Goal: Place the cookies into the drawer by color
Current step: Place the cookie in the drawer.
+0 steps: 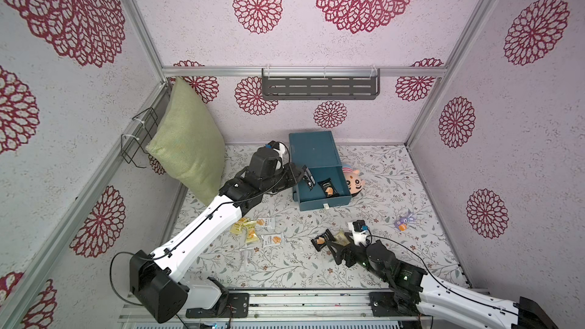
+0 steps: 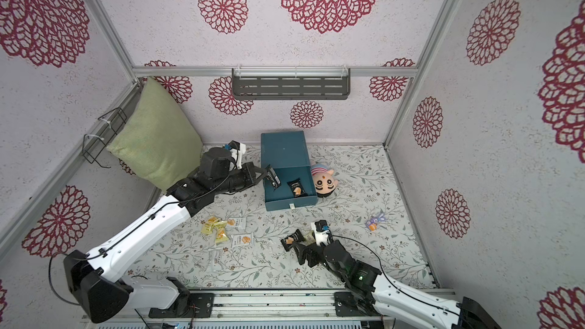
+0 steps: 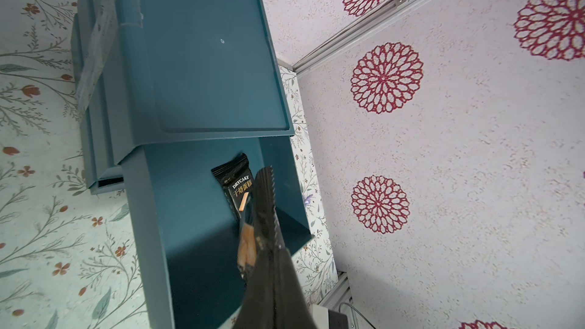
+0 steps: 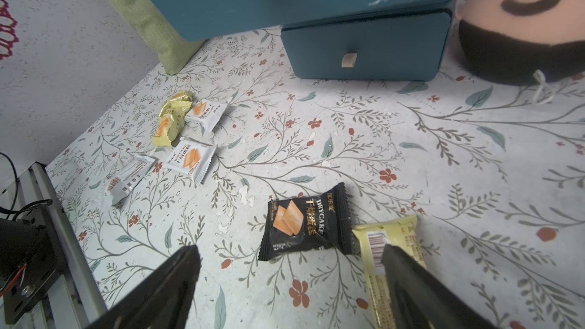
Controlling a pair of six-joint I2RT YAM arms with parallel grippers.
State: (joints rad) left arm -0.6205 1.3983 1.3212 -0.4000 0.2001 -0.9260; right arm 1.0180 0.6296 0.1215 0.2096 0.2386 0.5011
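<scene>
1. Two black packets are at the drawer (image 1: 311, 150). The stored packet (image 1: 328, 187) lies flat inside the pulled-out top tray (image 1: 323, 205). My left gripper (image 1: 303, 175) is pinched tight on the held packet (image 3: 253, 229), which hangs over the inside of the tray.
2. My right gripper (image 4: 289, 250) hovers in front of the drawer, jaws spread wide and holding nothing.
3. The loose black packet (image 4: 304, 223) lies just ahead of those spread jaws. Its long axis seems to run from finger to finger, though the angle is poor.
4. A yellow packet (image 4: 402, 232) touches its end, beneath one fingertip.
5. The other yellow and white packets (image 1: 253, 231) cluster in front of the drawer, nearer my left arm.
</scene>
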